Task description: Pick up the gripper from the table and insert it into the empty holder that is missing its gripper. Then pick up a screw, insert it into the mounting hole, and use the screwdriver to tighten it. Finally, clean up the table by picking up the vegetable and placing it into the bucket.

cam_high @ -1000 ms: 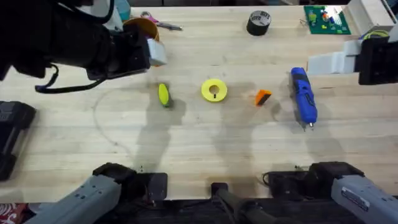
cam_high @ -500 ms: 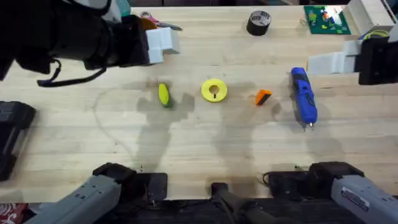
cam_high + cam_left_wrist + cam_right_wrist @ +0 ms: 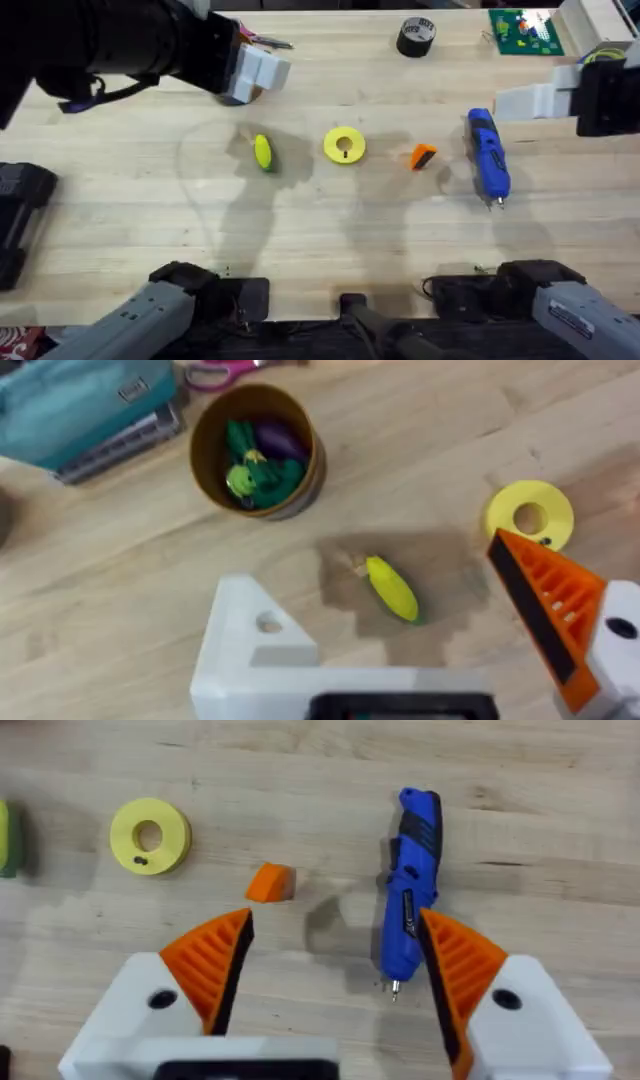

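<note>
overhead first: the gripper (image 3: pixel 424 156), a small orange wedge, lies on the bench (image 3: pixel 330 250) right of centre, between the yellow disc (image 3: pixel 344 145) and the screwdriver (image 3: pixel 488 155). the vegetable (image 3: pixel 262 152) sits left of the disc. the left arm's gripper (image 3: pixel 255 72) hangs at upper left, white finger bases showing. against half a second ago it has swung right and toward the top of the frame, and the bucket it then partly hid is still only partly under it; the bench items have not moved. the right arm's gripper (image 3: pixel 535 100) waits at the right edge as before.

next, the left wrist view: the holder (image 3: pixel 250 645) is the bare white base at lower left, its mounting hole showing; the other finger carries its orange pad (image 3: pixel 545 610). these jaws stand wide apart, holding nothing. the bucket (image 3: pixel 257 452) sits at upper left with toy pieces inside, the vegetable at centre.

last, the right wrist view: both orange pads are fitted and the jaws are spread, empty, with the gripper at centre and the screwdriver to its right. the wedge looks light, rigid and small, likely to skid or flip; pinching across its flat sides seems safest.
</note>
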